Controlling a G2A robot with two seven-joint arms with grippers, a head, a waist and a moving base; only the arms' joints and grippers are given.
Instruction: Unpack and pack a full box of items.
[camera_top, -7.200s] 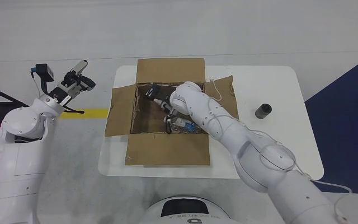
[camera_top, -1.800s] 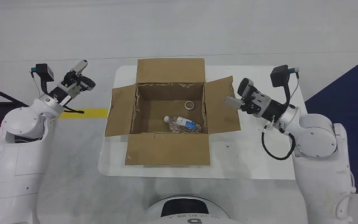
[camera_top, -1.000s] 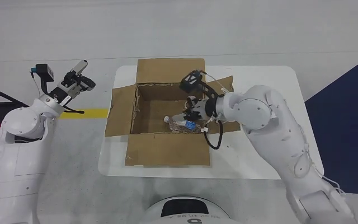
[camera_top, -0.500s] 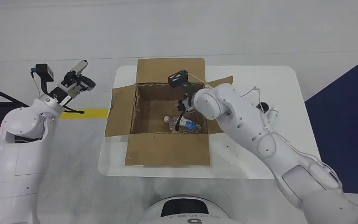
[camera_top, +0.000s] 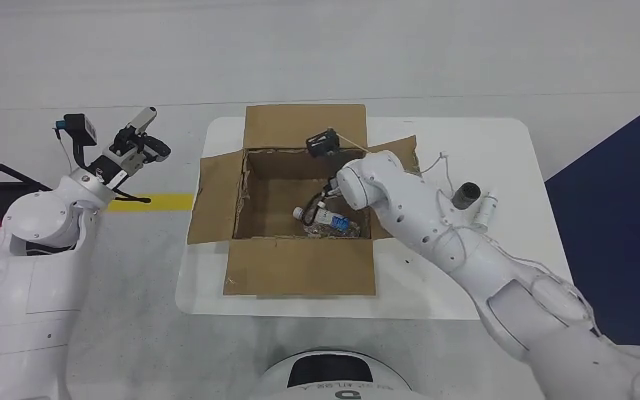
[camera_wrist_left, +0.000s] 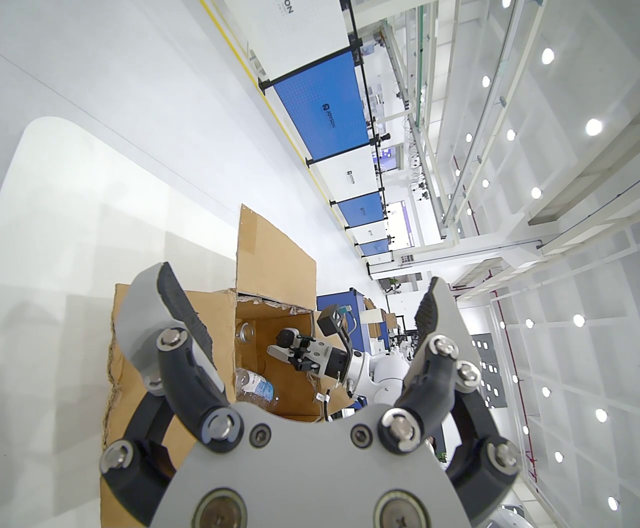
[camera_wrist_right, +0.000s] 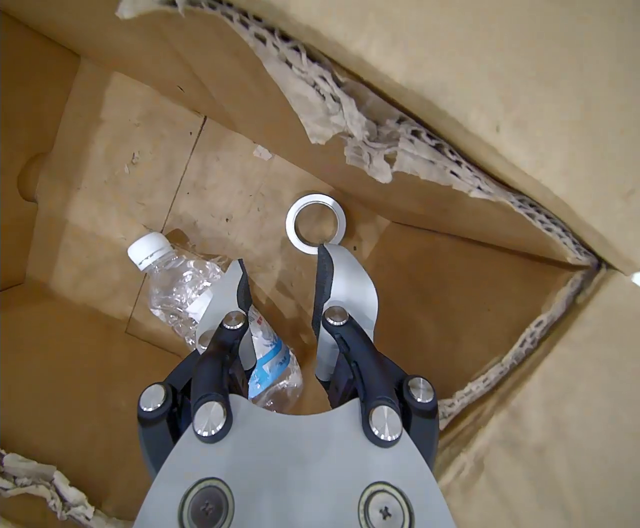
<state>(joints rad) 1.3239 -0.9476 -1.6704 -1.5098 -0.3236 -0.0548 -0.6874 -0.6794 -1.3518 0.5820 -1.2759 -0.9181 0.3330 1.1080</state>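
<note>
The crumpled plastic bottle (camera_top: 322, 220) lay in the box (camera_top: 300, 268) at centre frame, with a ring (camera_wrist_right: 291, 222) beside it. The right gripper (camera_wrist_right: 280, 255) hung over it, spread and empty; the left gripper (camera_wrist_left: 297, 277), upper left, was spread too. The bottle was likely light, slick and springy, best gripped across its labelled middle.

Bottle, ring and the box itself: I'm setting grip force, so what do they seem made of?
Bottle: thin clear plastic, glossy and crumpled, with a white ribbed cap. Ring: smooth pale grey with a dull sheen, perhaps metal, though a tape roll is possible. Box: matte brown corrugated cardboard; torn edges show fluting.
</note>
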